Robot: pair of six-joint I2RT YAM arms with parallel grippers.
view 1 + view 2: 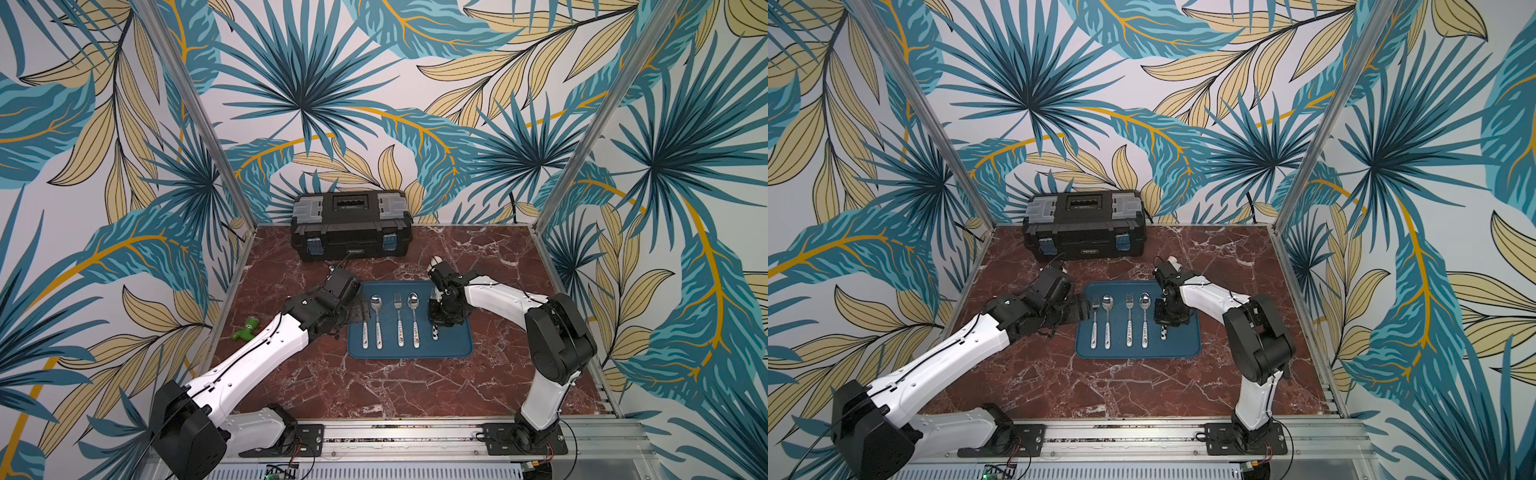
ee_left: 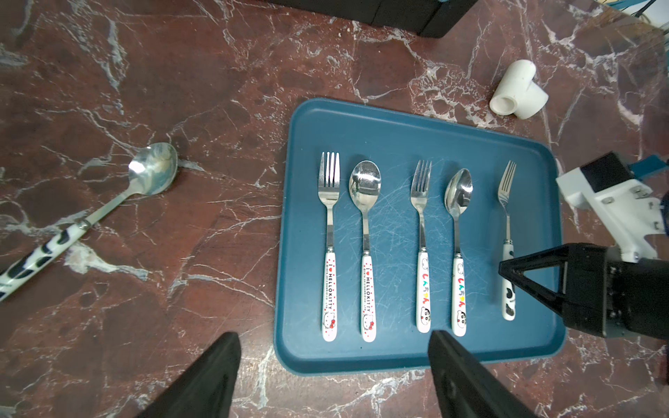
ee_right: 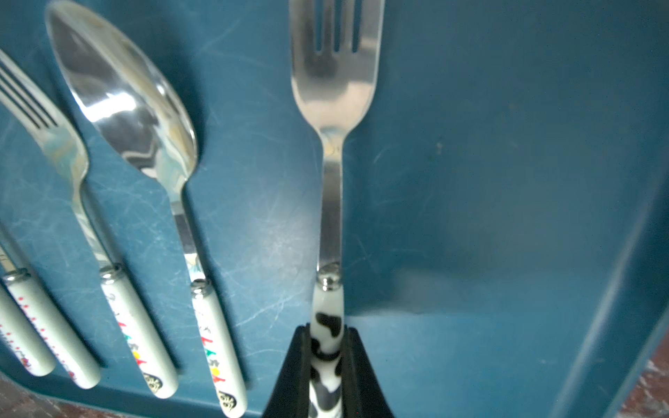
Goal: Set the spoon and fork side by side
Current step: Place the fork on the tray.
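Note:
A cow-patterned fork [image 3: 335, 108] lies at the right end of the blue tray [image 2: 398, 126], and my right gripper [image 3: 325, 336] is shut on its handle. In both top views that gripper [image 1: 436, 322] points down onto the fork's handle [image 1: 1163, 331]. The matching cow-patterned spoon [image 2: 108, 213] lies at an angle on the marble, left of the tray; my left arm hides it in both top views. My left gripper [image 2: 333, 334] is open and empty, hovering over the tray's left edge [image 1: 359, 311].
Two fork-and-spoon pairs lie in a row on the tray: a Hello Kitty fork [image 2: 329, 253] and spoon [image 2: 365, 253], then another fork [image 2: 421, 235] and spoon [image 2: 458, 235]. A white pipe fitting [image 2: 517, 90], a black toolbox [image 1: 351, 224] and a green toy [image 1: 247, 328] sit around it.

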